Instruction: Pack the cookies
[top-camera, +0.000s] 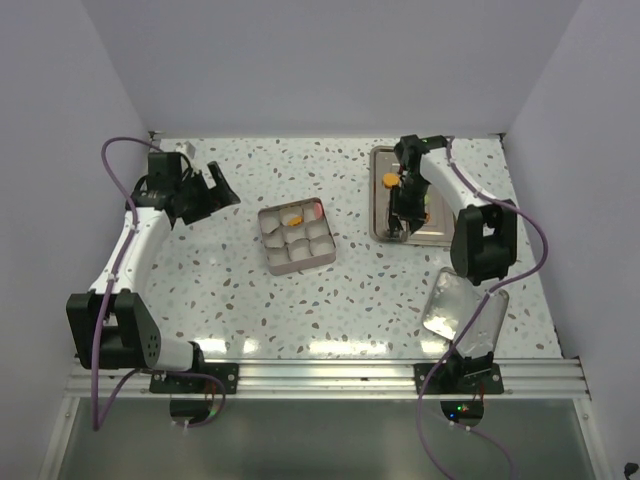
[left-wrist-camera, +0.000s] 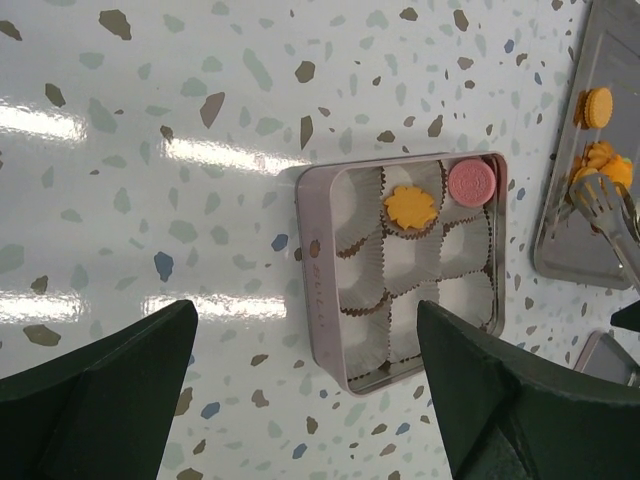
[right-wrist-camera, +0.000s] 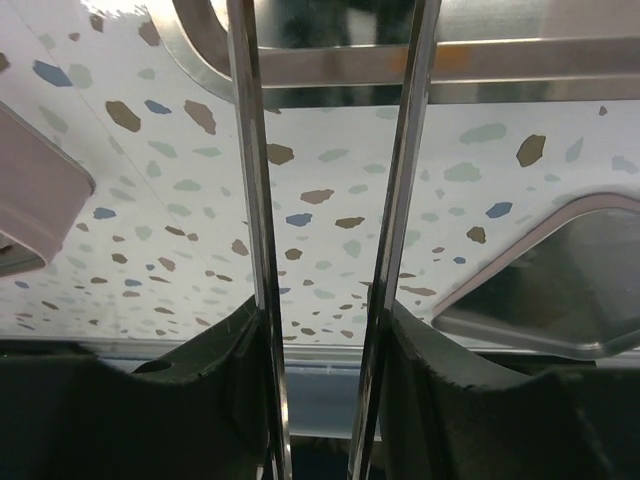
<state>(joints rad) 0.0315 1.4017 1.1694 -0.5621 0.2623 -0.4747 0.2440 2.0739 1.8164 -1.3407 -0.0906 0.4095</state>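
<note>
Two black fingers (left-wrist-camera: 110, 390) of the left tool (left-wrist-camera: 310, 400) spread wide, holding nothing, above the pink tin (left-wrist-camera: 320, 290) on the speckled worktop (left-wrist-camera: 150, 150). Paper cups (left-wrist-camera: 400, 300) fill the tin; an orange cookie (left-wrist-camera: 410, 207) and a pink cookie (left-wrist-camera: 472, 181) lie in two far cups. More orange cookies (left-wrist-camera: 597, 107) lie on the metal tray (left-wrist-camera: 570, 260). The right tool (top-camera: 400, 210) grips metal tongs (right-wrist-camera: 255, 250) over the tray.

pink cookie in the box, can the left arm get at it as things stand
Probably yes: the left gripper is open and empty beside the box, and the pink cookie lies uncovered in a corner cup.
</note>
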